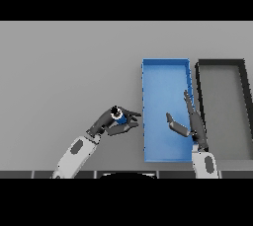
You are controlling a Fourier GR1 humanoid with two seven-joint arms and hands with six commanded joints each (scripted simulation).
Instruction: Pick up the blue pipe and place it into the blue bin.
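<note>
On the grey tabletop [64, 72] the left hand [114, 123] sits just to the left of the blue bin [165, 72], its arm coming in from the lower left edge. Its fingers and thumb are curled round the blue pipe [119, 117], which shows as a short blue piece with a dark round end facing upward, pinched between the fingertips at the upper side of the hand. The pipe is outside the bin, near its left wall but not touching it, roughly level with the lower half of the bin. Whether the pipe is lifted clear of the tabletop or resting on it cannot be told from this view. The right hand [190, 121] is over the lower right part of the blue bin, its fingers straight and pointing up along the bin's right wall, thumb spread out to the left, holding nothing. To the right of the blue bin, just beside it, stands a black bin [244, 87] with a grey inside.
</note>
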